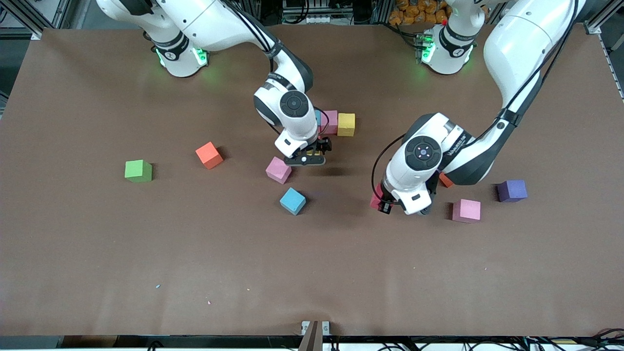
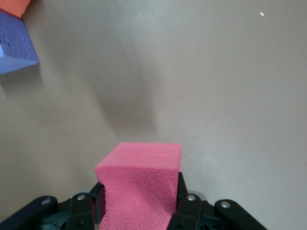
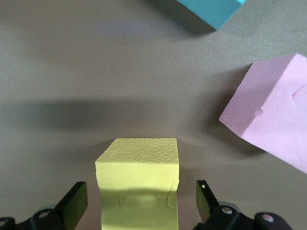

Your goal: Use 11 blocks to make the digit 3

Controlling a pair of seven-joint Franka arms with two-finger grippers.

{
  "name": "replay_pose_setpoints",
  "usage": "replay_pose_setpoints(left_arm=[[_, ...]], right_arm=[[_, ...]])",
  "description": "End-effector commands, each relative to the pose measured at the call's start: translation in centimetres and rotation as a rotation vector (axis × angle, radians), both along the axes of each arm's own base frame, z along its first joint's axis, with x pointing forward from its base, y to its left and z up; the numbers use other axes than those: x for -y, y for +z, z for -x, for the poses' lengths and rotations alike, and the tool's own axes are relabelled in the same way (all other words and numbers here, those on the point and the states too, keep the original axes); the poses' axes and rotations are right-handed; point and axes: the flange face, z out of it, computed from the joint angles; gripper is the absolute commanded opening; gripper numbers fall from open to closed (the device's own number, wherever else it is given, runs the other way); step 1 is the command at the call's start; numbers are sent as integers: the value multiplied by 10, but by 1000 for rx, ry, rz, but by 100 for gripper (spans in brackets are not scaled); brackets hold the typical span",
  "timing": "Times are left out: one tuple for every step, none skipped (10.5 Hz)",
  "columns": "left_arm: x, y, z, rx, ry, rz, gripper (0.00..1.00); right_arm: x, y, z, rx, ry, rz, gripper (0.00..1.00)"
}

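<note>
Right gripper (image 3: 139, 203): jaws apart, one on each side of a yellow block (image 3: 138, 179) with a visible gap at both faces; the block is not clamped. In the front view this gripper (image 1: 307, 157) hangs low over the table (image 1: 97, 243), just beside a pink block (image 1: 278, 169) that sits toward the right arm's end from it. The wrist view also shows that pink block (image 3: 273, 127) and a corner of a cyan block (image 3: 211, 9).

Left gripper (image 2: 139, 211): jaws clamped on a red-pink block (image 2: 141, 184), pads pressed against two of its sides. In the front view the gripper (image 1: 385, 202) is raised over the table, with the held block (image 1: 374, 201) showing at its edge.

Landmark: the started row of three touching blocks, a cyan one (image 1: 318, 117) mostly hidden by the right arm, then pink (image 1: 330, 121), then yellow (image 1: 346, 124).

- Nearer the camera than the row: a cyan block (image 1: 292, 201).
- Toward the right arm's end of the row: an orange-red block (image 1: 209, 155), then a green cube (image 1: 138, 171).
- Toward the left arm's end of the row: an orange block (image 1: 445, 180) partly under the left arm, a pink block (image 1: 466, 210), a purple block (image 1: 512, 190).
</note>
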Motion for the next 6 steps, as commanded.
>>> replay_pose_setpoints(left_arm=[[11,12,19,-16,16,-1,0],[13,16,25,-12,16,-4,0],[22,18,32,-11,54,5,0],[26,11,39,-9,105,15,0],[30,5,51,2,155,29,0],[32,-2,62,25,200,58,0]], right_arm=[[3,29,-4,15,1,11,100],[4,37,-4,11,7,21,100],[8,46,-7,8,4,29,100],[11,55,-7,6,3,38,100],[13,64,-7,1,3,50,100],[19,68,-10,-6,-7,64,100]])
